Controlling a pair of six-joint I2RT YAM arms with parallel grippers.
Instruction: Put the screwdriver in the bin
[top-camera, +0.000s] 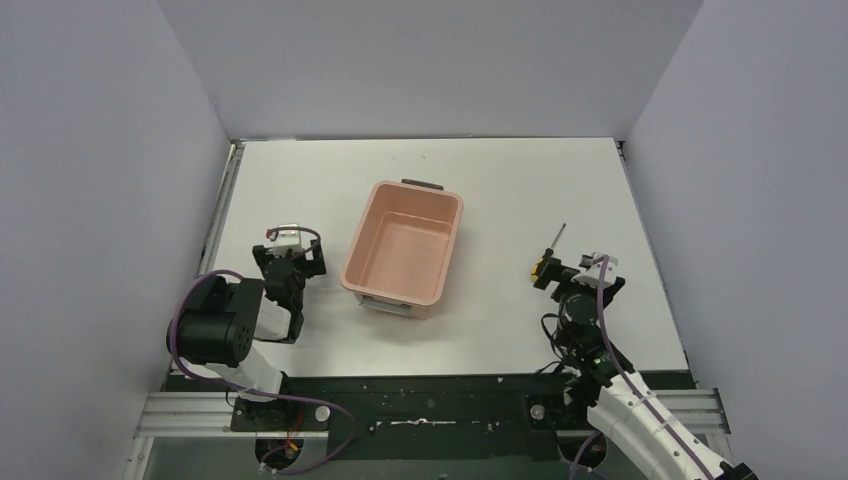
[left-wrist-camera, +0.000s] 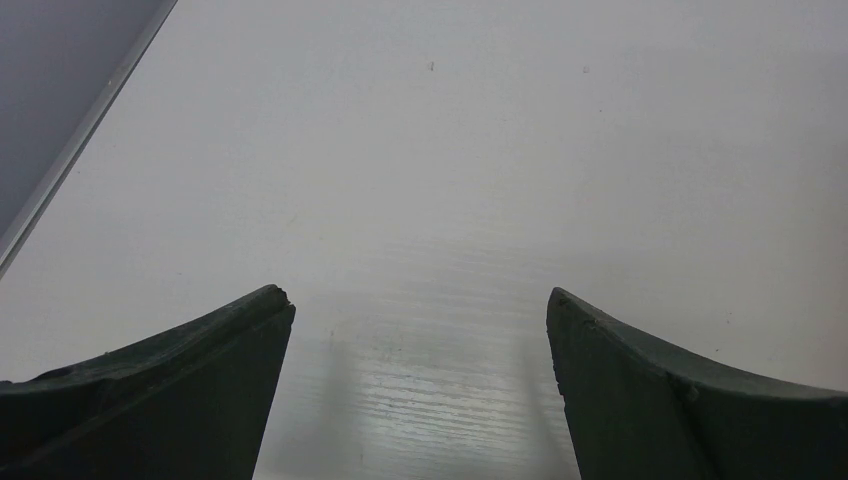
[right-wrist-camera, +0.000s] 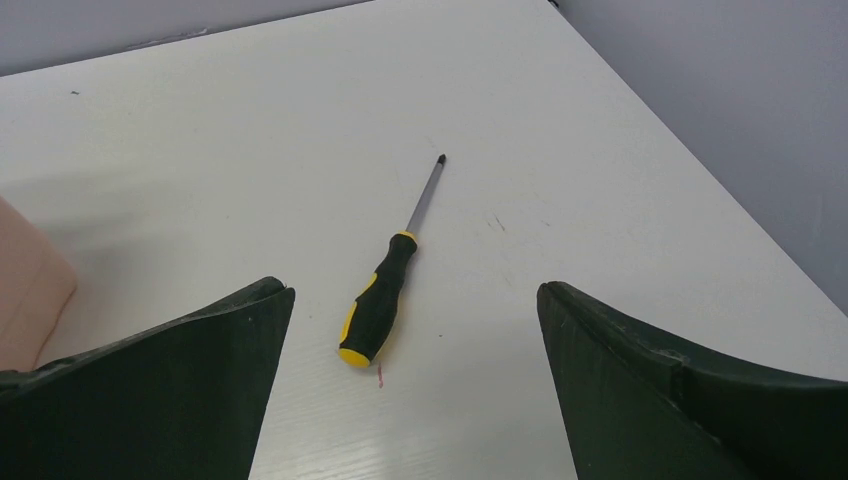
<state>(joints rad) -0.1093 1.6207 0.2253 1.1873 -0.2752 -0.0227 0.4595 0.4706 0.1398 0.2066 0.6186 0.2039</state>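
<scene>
The screwdriver (top-camera: 549, 256), with a yellow-and-black handle and a thin dark shaft, lies flat on the white table right of the bin, tip pointing away. In the right wrist view the screwdriver (right-wrist-camera: 388, 285) lies just ahead of the fingertips, handle nearest, slightly left of centre. My right gripper (top-camera: 563, 274) (right-wrist-camera: 412, 290) is open and empty, just behind the handle. The salmon-pink bin (top-camera: 405, 255) stands empty mid-table, dark handle at the far end; a corner of the bin (right-wrist-camera: 30, 290) shows in the right wrist view. My left gripper (top-camera: 292, 258) (left-wrist-camera: 418, 295) is open and empty over bare table, left of the bin.
Grey walls close in the table on the left, right and back. A metal rail (top-camera: 225, 205) runs along the table's left edge. The right wall (right-wrist-camera: 740, 120) stands well clear of the screwdriver's right side.
</scene>
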